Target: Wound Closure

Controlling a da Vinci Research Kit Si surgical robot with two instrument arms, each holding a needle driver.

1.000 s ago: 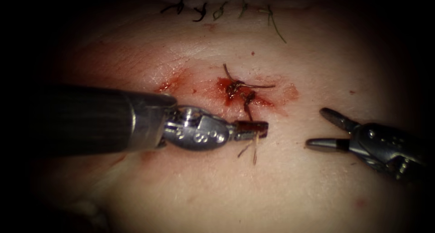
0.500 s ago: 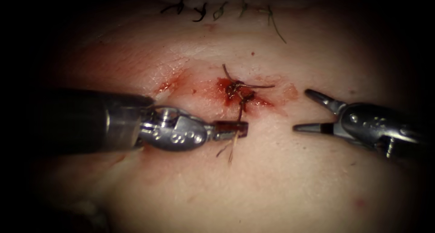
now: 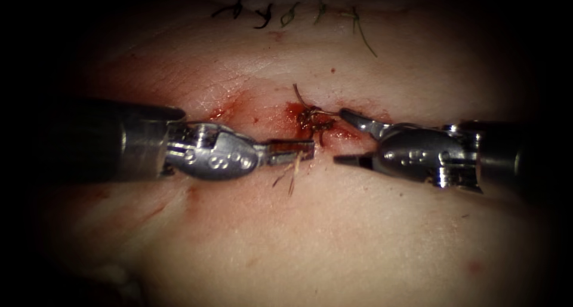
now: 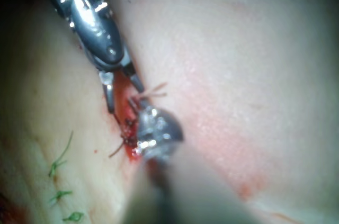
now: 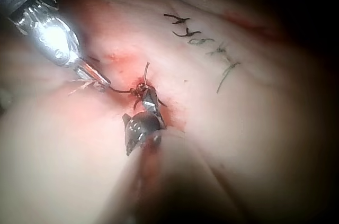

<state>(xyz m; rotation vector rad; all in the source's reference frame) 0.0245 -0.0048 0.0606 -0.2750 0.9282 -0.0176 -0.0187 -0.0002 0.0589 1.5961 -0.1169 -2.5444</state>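
The left tool [image 3: 301, 150] is clamped on the thread [image 3: 289, 174] just left of the knot [image 3: 311, 119]. The right tool [image 3: 346, 137], jaws apart, straddles the knot's right side on the tissue [image 3: 334, 235]. No needle visible.

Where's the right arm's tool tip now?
In the endoscope view the right arm's steel needle driver sits just right of the dark thread knot on the pale tissue, jaws open, opposite the left arm's tool shut on frayed thread ends.
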